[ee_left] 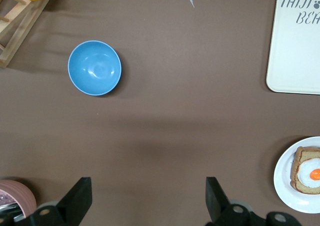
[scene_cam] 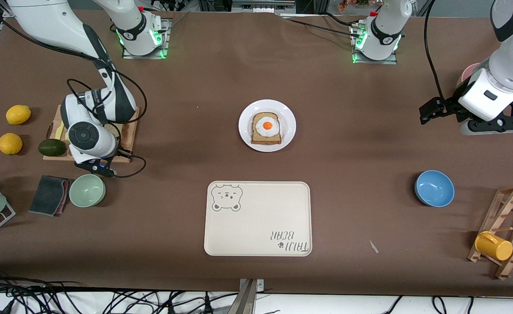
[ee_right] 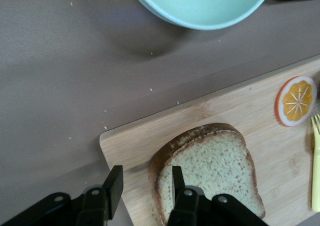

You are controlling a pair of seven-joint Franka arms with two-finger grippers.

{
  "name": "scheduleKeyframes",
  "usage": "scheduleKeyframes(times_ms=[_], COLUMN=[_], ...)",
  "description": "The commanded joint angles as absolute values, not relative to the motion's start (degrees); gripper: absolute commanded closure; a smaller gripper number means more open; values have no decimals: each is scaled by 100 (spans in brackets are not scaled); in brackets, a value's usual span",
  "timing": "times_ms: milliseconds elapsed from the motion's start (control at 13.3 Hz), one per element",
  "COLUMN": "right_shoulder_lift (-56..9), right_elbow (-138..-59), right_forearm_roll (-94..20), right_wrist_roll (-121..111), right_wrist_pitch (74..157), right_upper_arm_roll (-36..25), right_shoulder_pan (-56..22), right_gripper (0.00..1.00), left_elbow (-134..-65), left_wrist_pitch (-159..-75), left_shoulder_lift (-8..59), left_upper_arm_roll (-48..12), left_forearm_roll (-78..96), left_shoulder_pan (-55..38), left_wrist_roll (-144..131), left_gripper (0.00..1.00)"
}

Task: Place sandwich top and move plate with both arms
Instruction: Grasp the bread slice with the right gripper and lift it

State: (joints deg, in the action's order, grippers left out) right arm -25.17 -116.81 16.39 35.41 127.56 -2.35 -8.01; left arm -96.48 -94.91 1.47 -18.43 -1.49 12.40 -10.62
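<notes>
- Top [ee_right: 210,171] lies on the board [ee_right: 200,116] at the right arm's end of the table, not yet lifted.
- Right gripper [ee_right: 144,183] is spread low over the board, one finger over the top's crust, the other off its edge.
- Plate [scene_cam: 247,114] with the egg slice [scene_cam: 266,127] sits mid-table, just farther from the camera than the tray [scene_cam: 256,226]; no top on it.
- Left gripper [ee_left: 149,198] waits spread over bare table.
- Judgement: placing and the two-arm move both remain.

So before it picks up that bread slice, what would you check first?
1. Right tool open over the wooden board: ok.
2. One finger either side of the sandwich top's crust edge: ok.
3. Slice lying flat, nothing on it: ok.
4. Plate with the egg slice uncovered, ready for the top: ok.
5. Left tool open, waiting over bare table: ok.
6. Grip depth on the slice: cannot tell.
</notes>
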Motion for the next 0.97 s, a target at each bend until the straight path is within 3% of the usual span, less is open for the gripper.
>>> scheduleKeyframes(times_ms=[0, 225, 450, 899], right_shoulder_lift=[-2549, -2637, -2707, -2690], right_elbow=[-11760, -11769, -11760, -11646], right_forearm_roll=[1784, 1784, 1784, 1775], right_wrist_roll=[3683, 3691, 3683, 3630], right_wrist_pitch=[12797, 12797, 12788, 12665], right_upper_arm_roll=[-272, -281, -281, -264], right_shoulder_pan=[-835, -826, -817, -852], right_gripper=[54, 64, 100, 100], left_elbow=[-9659, -9659, -9659, -9650], left_wrist_pitch=[-9554, -9554, -9554, -9571], left_shoulder_lift=[141, 149, 149, 149], left_upper_arm_roll=[-1872, -1872, -1872, -1872], left_forearm_roll=[-9, -9, -9, -9], left_shoulder_pan=[1283, 1292, 1292, 1292], left_wrist_roll=[-1028, -1028, -1028, -1028], left_gripper=[0, 0, 0, 0])
